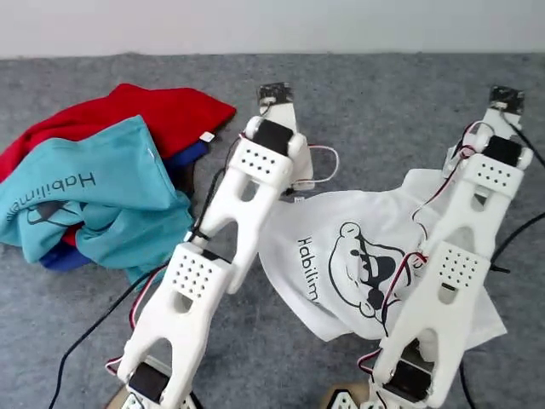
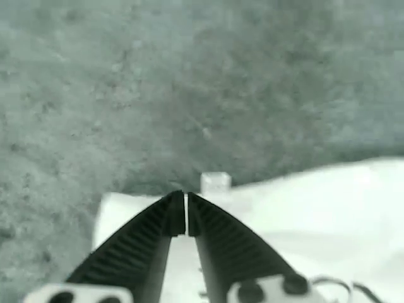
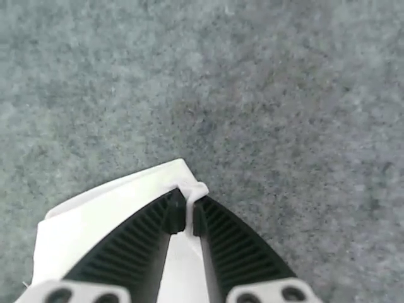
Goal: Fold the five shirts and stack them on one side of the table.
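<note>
Left end effector (image 2: 185, 212) (right end effector (image 3: 187, 212) too) grips white shirt (image 1: 358, 210).

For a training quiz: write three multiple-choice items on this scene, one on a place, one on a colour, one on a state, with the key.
1. In the high view, where does the heap of shirts lie?
A. left of the white shirt
B. on top of it
C. right of it

2. What colour is the heap's top shirt?
A. yellow
B. teal
C. purple

3. How do both arms' jaws stand?
A. wide open
B. shut on the white shirt's edge
C. one open, one shut

Key: 1 A, the heap sits apart at the view's left. 2 B, the teal shirt drapes over the red one. 3 B, each wrist view shows jaws closed with white cloth between the tips.
</note>
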`<state>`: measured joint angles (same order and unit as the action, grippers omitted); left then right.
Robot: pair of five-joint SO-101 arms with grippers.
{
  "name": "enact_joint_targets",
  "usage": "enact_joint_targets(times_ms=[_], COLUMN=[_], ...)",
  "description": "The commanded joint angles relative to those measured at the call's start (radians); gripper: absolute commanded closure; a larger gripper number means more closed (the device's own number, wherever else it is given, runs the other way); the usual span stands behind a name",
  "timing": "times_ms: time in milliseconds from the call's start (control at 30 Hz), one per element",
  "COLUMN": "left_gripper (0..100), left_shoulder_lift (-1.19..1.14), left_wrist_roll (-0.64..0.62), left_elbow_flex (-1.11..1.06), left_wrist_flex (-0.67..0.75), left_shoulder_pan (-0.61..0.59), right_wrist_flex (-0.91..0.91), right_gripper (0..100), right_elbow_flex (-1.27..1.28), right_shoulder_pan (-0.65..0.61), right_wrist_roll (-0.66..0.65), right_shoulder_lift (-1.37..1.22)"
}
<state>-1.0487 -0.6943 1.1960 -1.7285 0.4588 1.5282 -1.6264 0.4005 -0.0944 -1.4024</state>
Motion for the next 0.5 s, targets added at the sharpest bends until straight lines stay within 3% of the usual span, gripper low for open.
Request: enact_joint_targets(times_ms=[0, 167, 467], left_gripper=[99, 99, 99], left_shoulder_lift=[0.081, 0.084, 0.130], left_wrist_roll=[-0.005, -0.006, 0.026], left_elbow_flex=[-0.093, -0.344, -0.291], left_wrist_flex=[-0.028, -0.006, -0.008], left_shoulder_pan=[0.071, 0.081, 0.127], right_wrist_flex=[-0.024, -0.038, -0.041], right_gripper=[99.1, 99.1, 99.1], right_elbow_flex=[-0.035, -0.035, -0.035], right_shoulder_pan=[0.004, 0.016, 0.019], right_wrist_roll=[-0.003, -0.006, -0.006], right_shoulder_lift=[0.015, 0.012, 0.012])
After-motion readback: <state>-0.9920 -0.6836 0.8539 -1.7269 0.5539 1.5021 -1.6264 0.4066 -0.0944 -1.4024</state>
